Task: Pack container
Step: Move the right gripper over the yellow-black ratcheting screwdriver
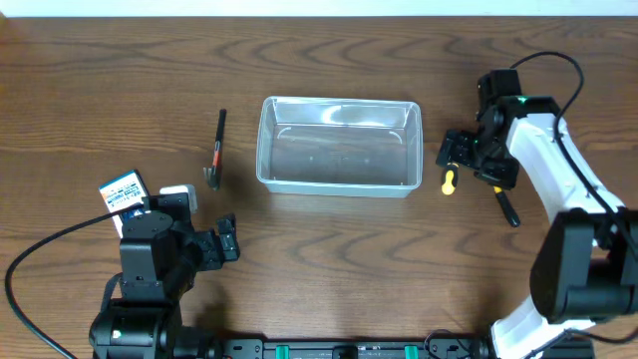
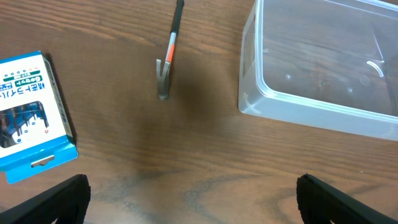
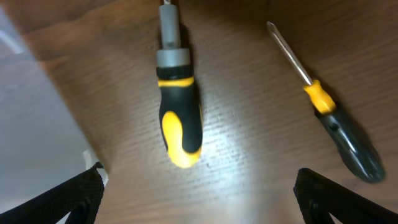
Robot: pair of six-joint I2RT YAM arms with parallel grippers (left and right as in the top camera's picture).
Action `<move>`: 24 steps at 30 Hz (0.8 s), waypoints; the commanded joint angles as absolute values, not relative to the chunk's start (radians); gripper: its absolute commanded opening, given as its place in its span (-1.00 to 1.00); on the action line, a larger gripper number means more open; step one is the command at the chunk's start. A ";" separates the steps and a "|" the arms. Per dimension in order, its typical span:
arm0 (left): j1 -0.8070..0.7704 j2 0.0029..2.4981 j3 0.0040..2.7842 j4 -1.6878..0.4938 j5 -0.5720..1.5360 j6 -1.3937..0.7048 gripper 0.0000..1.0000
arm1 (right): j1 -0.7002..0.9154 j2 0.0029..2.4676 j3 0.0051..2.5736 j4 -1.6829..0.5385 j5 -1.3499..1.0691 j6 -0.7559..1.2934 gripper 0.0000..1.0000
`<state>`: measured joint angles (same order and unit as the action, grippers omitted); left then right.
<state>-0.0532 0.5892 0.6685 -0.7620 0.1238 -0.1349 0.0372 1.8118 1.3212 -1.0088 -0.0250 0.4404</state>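
Observation:
The container (image 1: 339, 103) is a clear plastic tub, empty, at the table's middle; its corner shows in the left wrist view (image 2: 261, 102) and its edge in the right wrist view (image 3: 28, 118). A stubby yellow-and-black screwdriver (image 1: 449, 181) (image 3: 179, 118) lies just right of the tub. A slim screwdriver with a dark handle (image 1: 507, 207) (image 3: 333, 124) lies further right. My right gripper (image 1: 457, 152) (image 3: 199, 193) is open and empty, hovering over the stubby screwdriver. My left gripper (image 1: 227, 241) (image 2: 193, 199) is open and empty over bare table, near the front left.
A small hand tool with a black-and-orange handle and metal head (image 1: 216, 150) (image 2: 168, 59) lies left of the tub. A blue-and-white card packet (image 1: 125, 192) (image 2: 28, 112) lies at the far left, beside my left arm.

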 commanded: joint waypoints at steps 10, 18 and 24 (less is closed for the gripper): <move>-0.049 0.591 0.689 -0.767 0.112 -0.144 0.96 | 0.047 1.921 1.334 -0.956 0.004 0.460 0.99; -0.049 0.591 0.689 -0.771 0.112 -0.144 0.96 | 0.048 1.964 1.333 -0.953 0.015 0.459 0.98; -0.049 0.591 0.689 -0.770 0.112 -0.144 0.96 | 0.051 1.990 1.332 -0.953 0.015 0.445 0.98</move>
<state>-0.0532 0.5892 0.6685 -0.7643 0.1238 -0.1352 0.0387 1.9743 1.3212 -0.9550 -0.0002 0.4412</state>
